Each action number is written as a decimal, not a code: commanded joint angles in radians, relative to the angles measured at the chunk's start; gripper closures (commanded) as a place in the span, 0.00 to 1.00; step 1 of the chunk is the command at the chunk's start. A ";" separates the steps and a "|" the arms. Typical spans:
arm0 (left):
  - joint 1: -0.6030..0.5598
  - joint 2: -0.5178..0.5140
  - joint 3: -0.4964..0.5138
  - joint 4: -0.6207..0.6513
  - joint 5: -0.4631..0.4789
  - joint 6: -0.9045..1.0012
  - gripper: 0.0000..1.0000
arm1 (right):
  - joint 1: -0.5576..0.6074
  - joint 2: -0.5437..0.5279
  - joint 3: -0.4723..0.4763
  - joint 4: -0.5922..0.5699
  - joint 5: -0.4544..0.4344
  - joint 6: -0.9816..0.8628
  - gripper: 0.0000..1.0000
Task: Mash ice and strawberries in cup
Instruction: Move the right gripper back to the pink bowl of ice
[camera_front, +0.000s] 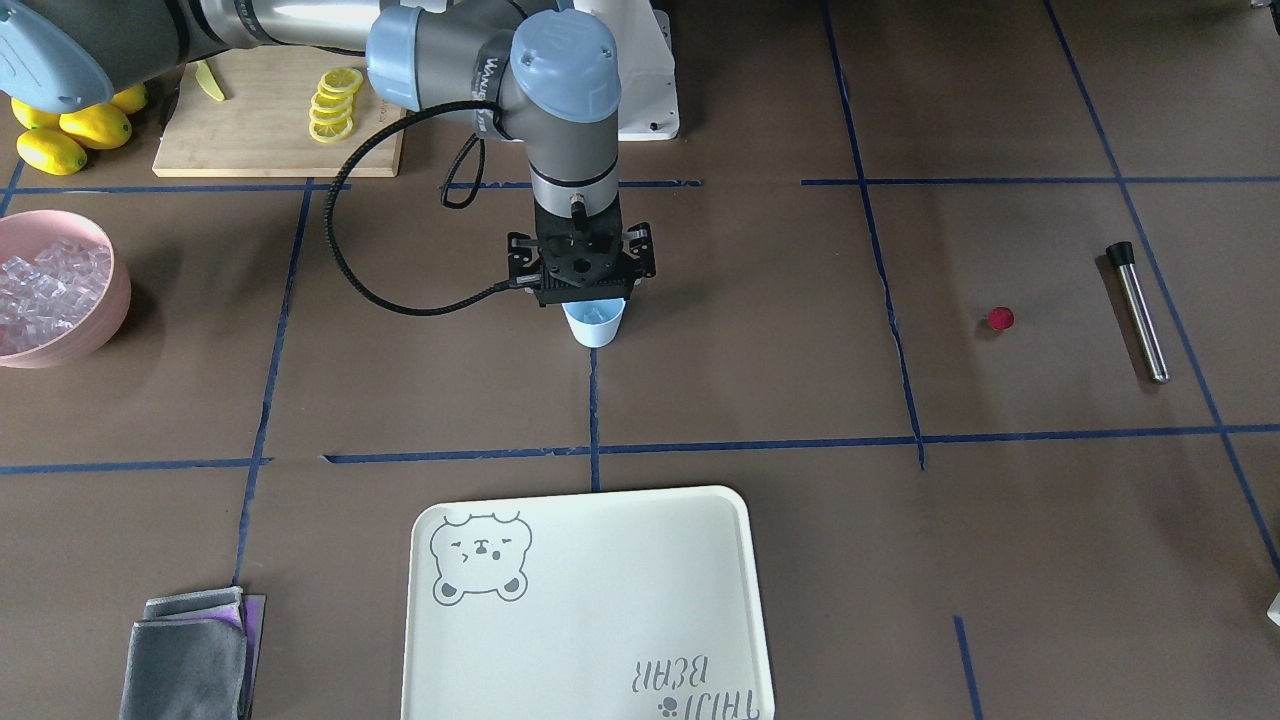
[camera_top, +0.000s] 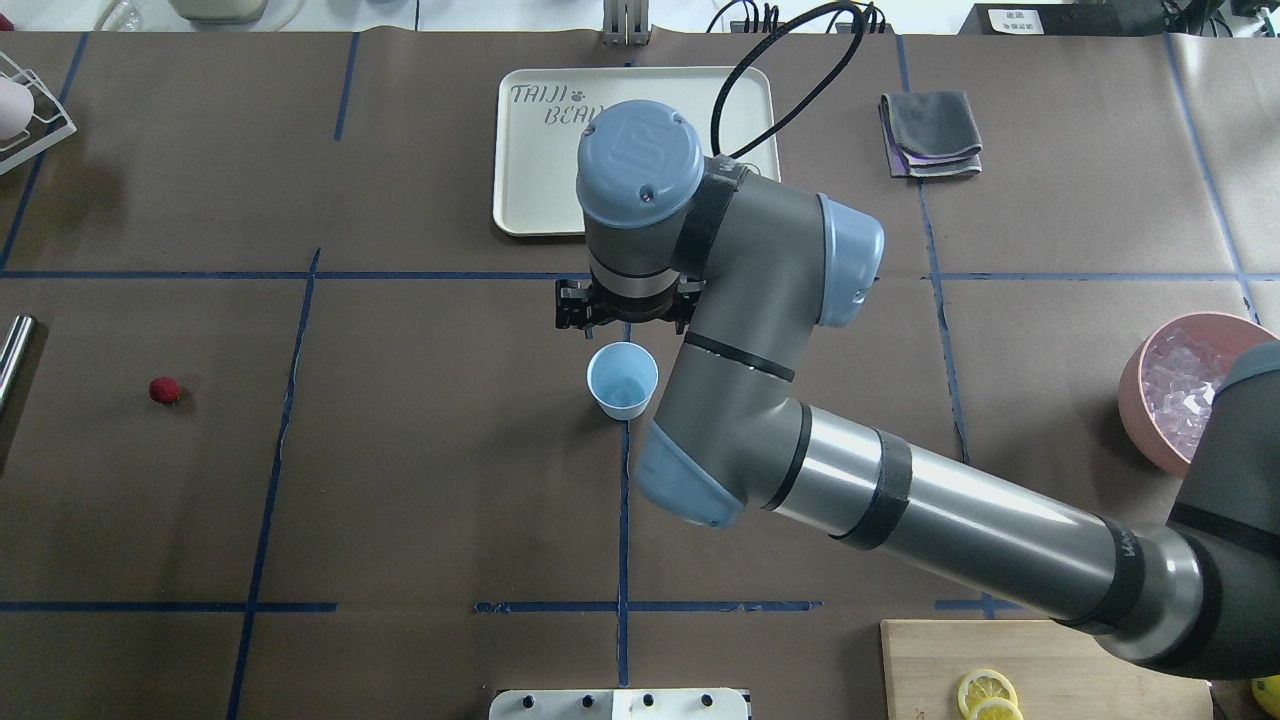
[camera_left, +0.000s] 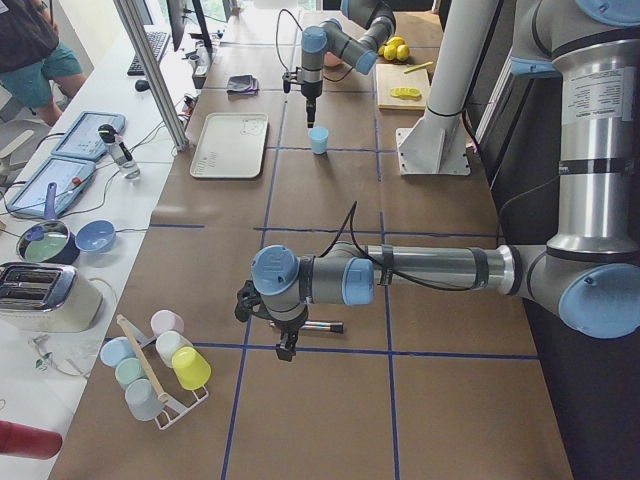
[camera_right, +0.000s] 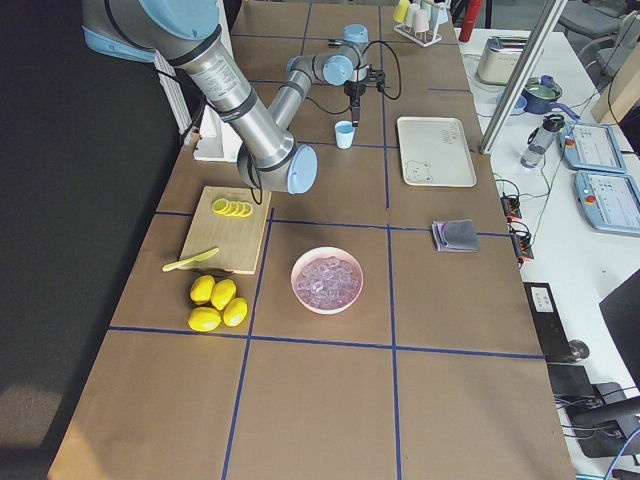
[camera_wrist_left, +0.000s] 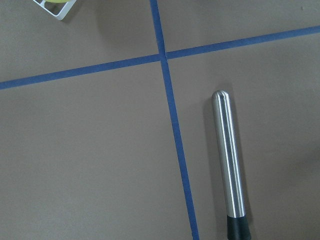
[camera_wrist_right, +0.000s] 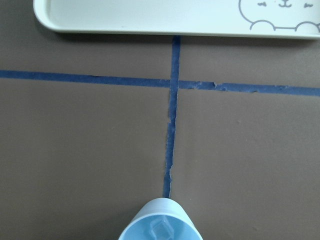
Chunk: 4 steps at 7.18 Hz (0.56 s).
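**A:** Where is your right gripper?

**B:** My right gripper (camera_front: 581, 275) hangs over the cup (camera_front: 596, 327), apart from it. In the front view its finger links are spread wide, so it stands open with nothing in it. The fingertips themselves are hidden under its body.

**A:** And the cup?

**B:** It is upright near the middle of the desk (camera_front: 760, 380), on a blue tape line (camera_top: 622, 500), between my base and the white tray (camera_front: 600, 600). My right wrist camera sees one clear ice cube (camera_wrist_right: 161, 231) lying inside it.

**A:** Any more of that?

**B:** There is more ice (camera_front: 45, 290) heaped in the pink bowl (camera_front: 115, 300), well apart on my right side.

**A:** The strawberry?

**B:** The strawberry (camera_front: 1000, 319) lies on the bare desk well off to my left. It is near a metal rod (camera_front: 1140, 315) with a black cap.

**A:** Your left gripper?

**B:** My left gripper (camera_left: 287, 345) hovers near that rod. Only the side camera shows it, and I cannot tell whether it is open or closed. Its wrist camera shows just the rod, crossed tape and a corner of the white cup rack.
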<state>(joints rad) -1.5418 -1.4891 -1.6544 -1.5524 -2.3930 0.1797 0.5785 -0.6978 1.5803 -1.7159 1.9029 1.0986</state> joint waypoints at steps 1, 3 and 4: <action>0.000 0.000 0.001 0.000 0.000 0.001 0.00 | 0.101 -0.154 0.143 -0.001 0.071 -0.131 0.01; 0.002 0.000 0.002 0.000 0.000 0.001 0.00 | 0.206 -0.314 0.242 0.002 0.122 -0.346 0.01; 0.002 0.000 0.002 0.000 0.000 0.001 0.00 | 0.257 -0.394 0.286 0.007 0.146 -0.450 0.01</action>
<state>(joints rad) -1.5406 -1.4895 -1.6524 -1.5523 -2.3930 0.1809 0.7716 -0.9905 1.8075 -1.7134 2.0183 0.7796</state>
